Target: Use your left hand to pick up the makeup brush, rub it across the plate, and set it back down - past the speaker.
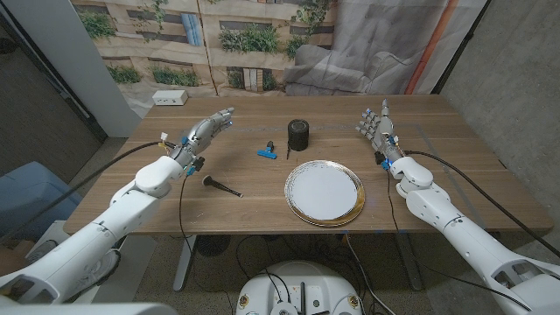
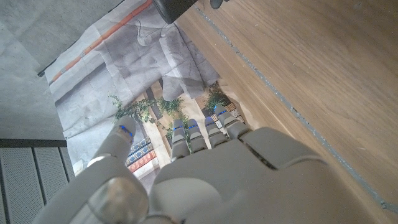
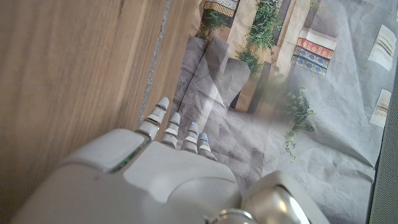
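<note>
Head view: brush lies untouched on the desk

No readable writing shows on any object. The brush [image 1: 221,186] lies flat on the desk [image 1: 437,149], its long axis running from its dark head at the robot's left toward the plate [image 1: 324,192] at the right, tilted slightly nearer at that end. It is just beside the left hand [image 1: 206,130], which holds nothing, fingers extended and released. The speaker [image 1: 299,135] stands beyond the plate, a blue clip [image 1: 268,150] beside it. The right hand [image 1: 377,127] is likewise empty, fingers spread.
</note>
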Tool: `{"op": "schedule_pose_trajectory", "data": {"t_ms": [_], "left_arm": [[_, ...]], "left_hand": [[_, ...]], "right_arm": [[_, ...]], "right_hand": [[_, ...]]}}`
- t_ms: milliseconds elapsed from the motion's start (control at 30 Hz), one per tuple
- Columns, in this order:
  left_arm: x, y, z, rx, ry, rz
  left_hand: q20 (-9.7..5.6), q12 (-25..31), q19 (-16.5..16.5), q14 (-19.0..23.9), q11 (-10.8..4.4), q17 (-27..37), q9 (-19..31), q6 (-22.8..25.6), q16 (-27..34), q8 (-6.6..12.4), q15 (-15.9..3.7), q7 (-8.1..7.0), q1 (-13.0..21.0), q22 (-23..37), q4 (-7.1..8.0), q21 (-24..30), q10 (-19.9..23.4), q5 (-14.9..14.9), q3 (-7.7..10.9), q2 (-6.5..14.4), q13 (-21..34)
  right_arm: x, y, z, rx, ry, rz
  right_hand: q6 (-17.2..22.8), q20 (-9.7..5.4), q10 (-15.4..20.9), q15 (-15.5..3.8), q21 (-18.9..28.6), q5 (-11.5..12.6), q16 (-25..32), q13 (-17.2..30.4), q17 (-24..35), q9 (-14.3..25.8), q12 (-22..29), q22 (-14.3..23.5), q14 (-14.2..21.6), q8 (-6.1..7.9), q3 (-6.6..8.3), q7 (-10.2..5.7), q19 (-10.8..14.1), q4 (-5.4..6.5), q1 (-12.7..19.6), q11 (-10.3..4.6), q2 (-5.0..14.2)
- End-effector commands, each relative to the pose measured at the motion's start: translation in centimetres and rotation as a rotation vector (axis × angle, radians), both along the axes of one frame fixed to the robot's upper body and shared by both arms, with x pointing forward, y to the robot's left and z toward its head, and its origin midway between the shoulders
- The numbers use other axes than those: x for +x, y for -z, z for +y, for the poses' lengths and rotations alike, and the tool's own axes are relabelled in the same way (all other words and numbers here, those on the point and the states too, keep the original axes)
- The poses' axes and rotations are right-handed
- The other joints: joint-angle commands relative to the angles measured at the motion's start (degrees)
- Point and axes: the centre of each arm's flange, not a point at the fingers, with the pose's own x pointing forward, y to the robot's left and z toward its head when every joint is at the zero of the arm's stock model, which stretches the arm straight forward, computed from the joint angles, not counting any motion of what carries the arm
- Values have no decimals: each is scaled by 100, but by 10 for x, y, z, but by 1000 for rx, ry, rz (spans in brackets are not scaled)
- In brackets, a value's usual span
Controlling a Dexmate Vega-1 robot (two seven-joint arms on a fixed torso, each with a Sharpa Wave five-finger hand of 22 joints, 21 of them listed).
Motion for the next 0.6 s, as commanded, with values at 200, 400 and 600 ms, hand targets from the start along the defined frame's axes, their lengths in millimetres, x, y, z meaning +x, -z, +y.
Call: {"op": "schedule_pose_trajectory", "data": {"t_ms": [200,400,600], "left_arm": [[-37,-4,26,263,-63,-137],[-49,1,34,306,-101,-138],[-66,7,41,435,-167,-161]], "left_hand": [[-407,13,188,168,-130,27,25,395,12,168,-666,-249,499,-1,-138,6,244,19,71,44,13],[-404,17,260,243,-201,26,25,466,20,175,-693,-294,658,-2,-149,13,328,27,80,18,12],[-422,-5,280,244,-271,26,25,425,6,147,-715,-336,782,-4,-161,5,328,34,85,-29,11]], "right_arm": [[0,0,0,0,0,0],[0,0,0,0,0,0],[0,0,0,0,0,0]], "right_hand": [[-52,40,-32,63,21,24,16,15,28,8,37,32,3,26,-3,0,16,27,31,22,572],[-47,37,-24,66,23,24,18,15,28,8,40,32,8,28,-3,-5,20,27,31,19,572],[-48,37,-20,68,23,24,15,15,28,8,42,32,2,28,-3,-8,21,27,31,20,572]]}}
